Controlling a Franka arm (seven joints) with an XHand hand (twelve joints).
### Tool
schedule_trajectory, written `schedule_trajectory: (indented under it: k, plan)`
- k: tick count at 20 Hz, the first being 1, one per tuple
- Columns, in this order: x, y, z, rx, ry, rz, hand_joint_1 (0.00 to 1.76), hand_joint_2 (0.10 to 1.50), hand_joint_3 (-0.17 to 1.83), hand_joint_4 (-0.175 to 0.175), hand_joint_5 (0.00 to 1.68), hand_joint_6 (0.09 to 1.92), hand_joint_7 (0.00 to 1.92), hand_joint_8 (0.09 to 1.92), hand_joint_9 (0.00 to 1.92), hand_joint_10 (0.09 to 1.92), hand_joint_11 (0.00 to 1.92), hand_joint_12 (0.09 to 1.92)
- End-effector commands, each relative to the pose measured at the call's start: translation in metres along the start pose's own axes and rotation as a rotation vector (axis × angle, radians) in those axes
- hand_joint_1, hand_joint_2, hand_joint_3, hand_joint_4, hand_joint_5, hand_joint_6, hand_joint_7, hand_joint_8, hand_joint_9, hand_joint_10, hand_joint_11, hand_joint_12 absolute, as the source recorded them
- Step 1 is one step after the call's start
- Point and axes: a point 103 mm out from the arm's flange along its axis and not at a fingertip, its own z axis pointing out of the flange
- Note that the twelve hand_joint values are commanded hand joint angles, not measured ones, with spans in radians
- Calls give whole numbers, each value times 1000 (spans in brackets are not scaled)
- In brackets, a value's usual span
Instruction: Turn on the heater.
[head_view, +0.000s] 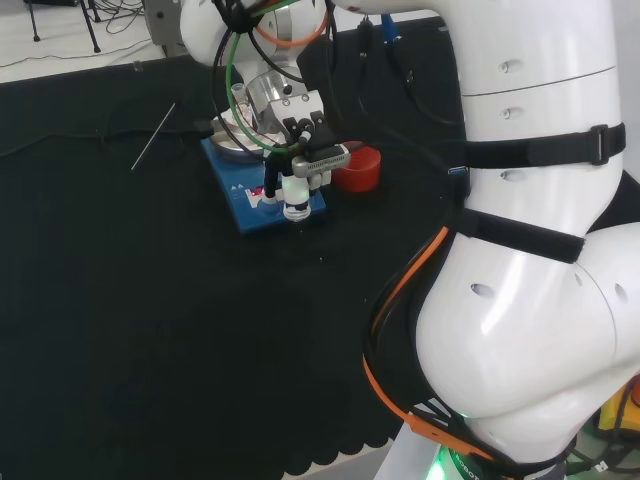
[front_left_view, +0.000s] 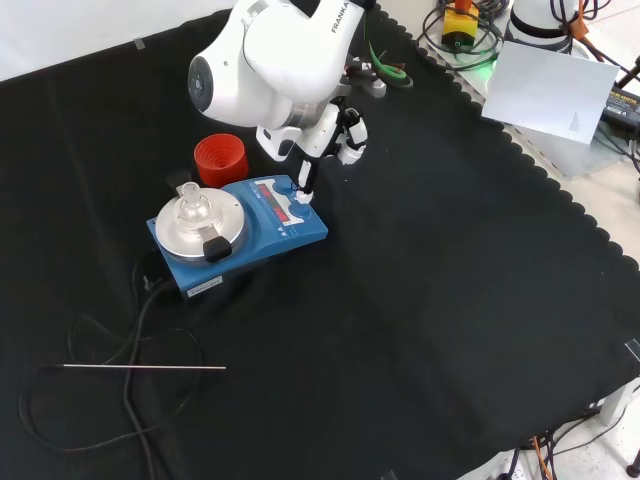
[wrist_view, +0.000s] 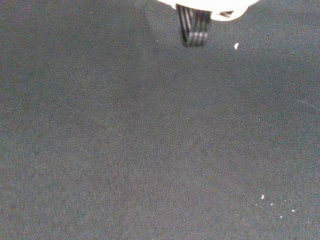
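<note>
Your desk (front_left_view: 420, 330) is draped in black cloth, and in the front view the blue heater (front_left_view: 240, 232) sits at about ten o'clock from the cloth's centre. On its round silver plate stands a clear glass flask (front_left_view: 192, 208); you cannot tell what, if anything, is in it. At twelve o'clock from the plate, just beside the heater, stands a red ribbed ring (front_left_view: 219, 160). The hand (front_left_view: 335, 135) hangs at the heater's two o'clock corner, one straight finger reaching down onto the blue knob (front_left_view: 300, 195) on the front panel, other fingers relaxed. A thin metal rod (front_left_view: 135, 368) lies at six o'clock, well apart.
</note>
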Motion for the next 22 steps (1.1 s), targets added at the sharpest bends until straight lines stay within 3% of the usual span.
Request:
schedule_trajectory:
  k: [1,21,22]
  plan:
    - [-2,1,1,-6,2,16,1412,692,1001,-3,272,87,1770,1614,1920,1449,1920,1583]
    - [-3,4,3,-12,3,16,1417,688,1011,-3,274,87,1768,1611,1920,1439,1920,1575]
    - [-1,3,3,-17,-12,-53,1417,687,1011,-3,274,87,1768,1611,1920,1438,1920,1575]
